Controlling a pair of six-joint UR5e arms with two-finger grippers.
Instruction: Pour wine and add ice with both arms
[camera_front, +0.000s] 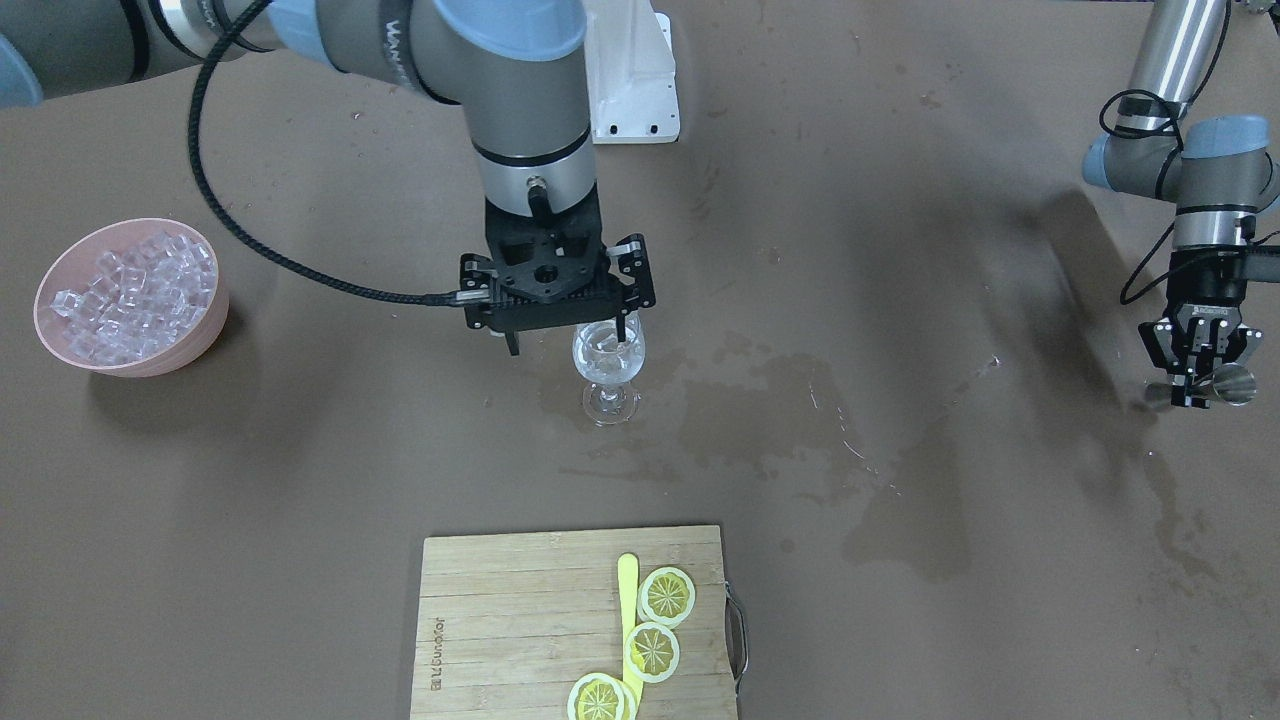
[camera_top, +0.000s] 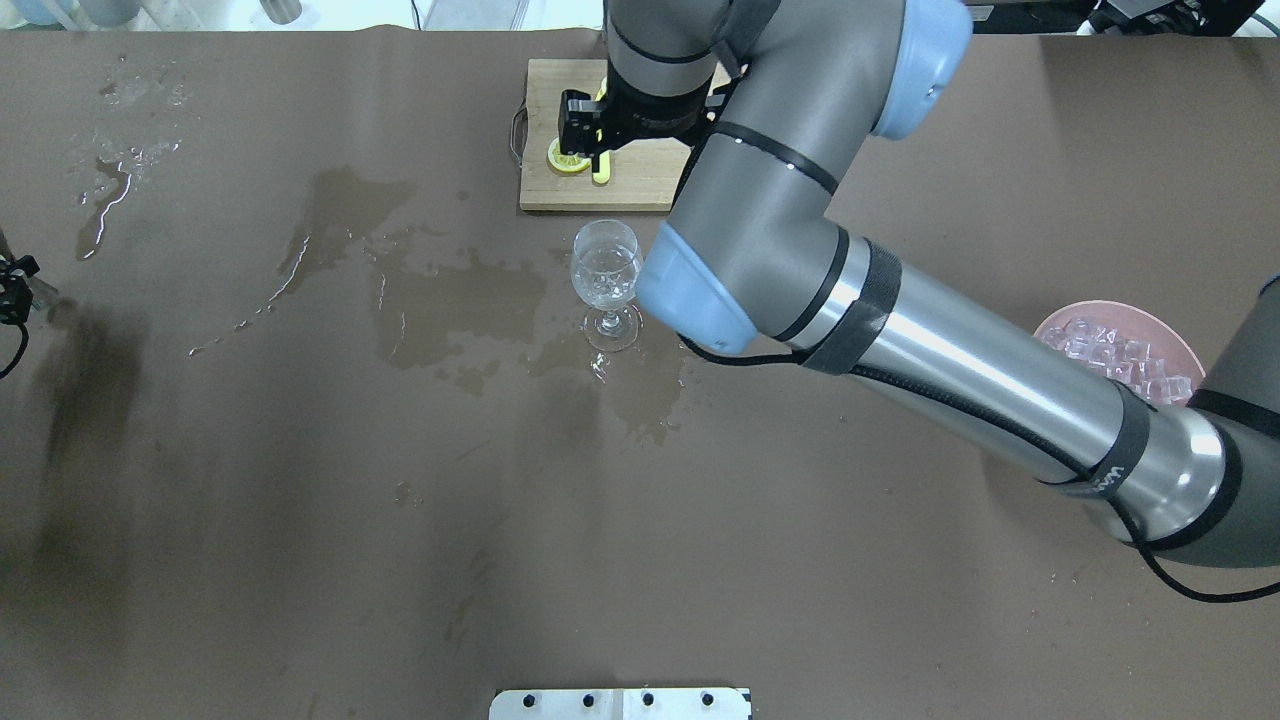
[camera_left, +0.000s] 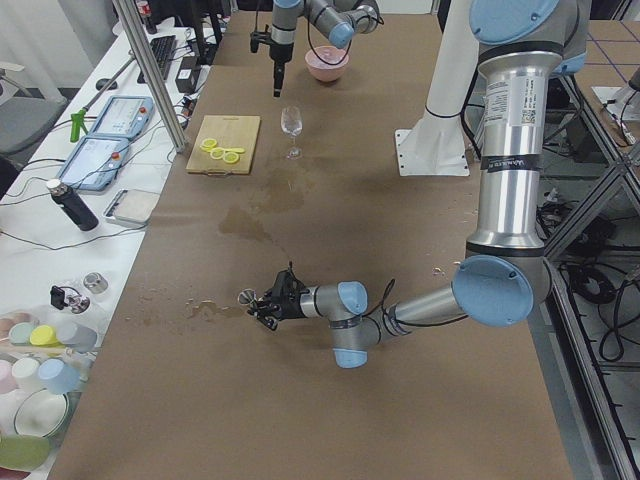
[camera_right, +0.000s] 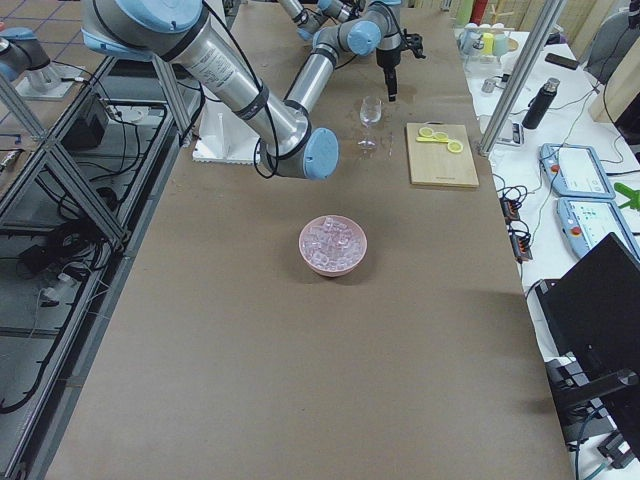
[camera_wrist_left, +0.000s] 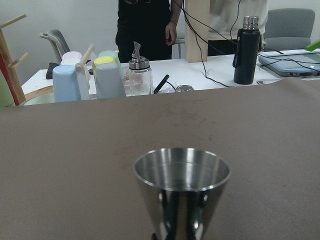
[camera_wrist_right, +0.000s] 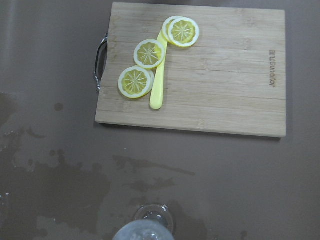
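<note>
Exterior front-facing view showed the right end effector (camera_front: 567, 338) hanging directly above the wine glass (camera_front: 608, 372), its fingers (camera_front: 622, 332) spread wide, one of them crossing in front of the glass's bowl. The glass stood upright on the brown table (camera_front: 900, 250), ringed by dark wet patches (camera_front: 760, 410) that spread from its foot toward the robot's left. Something clear glinted inside the glass's bowl; whether that was wine or a cube could not be told.

The ice (camera_front: 135, 290) lay heaped in a pink bowl (camera_front: 205, 335), well apart from the glass on the robot's right. Beyond the glass, away from the robot, sat a wooden cutting board (camera_front: 500, 620) with several lemon slices (camera_front: 667, 596) and a yellow utensil (camera_front: 628, 590) lying between them.

Well apart from the glass on the robot's left, the left end effector (camera_front: 1198, 392) was held low over the table, clamped on a steel jigger (camera_wrist_left: 181, 185). The left wrist camera looked into the jigger's open mouth, but liquid inside could not be made out.

The right arm (camera_top: 900, 320) reached across the table to the glass, while the left arm (camera_left: 505, 200) bent down to the table far from it.
</note>
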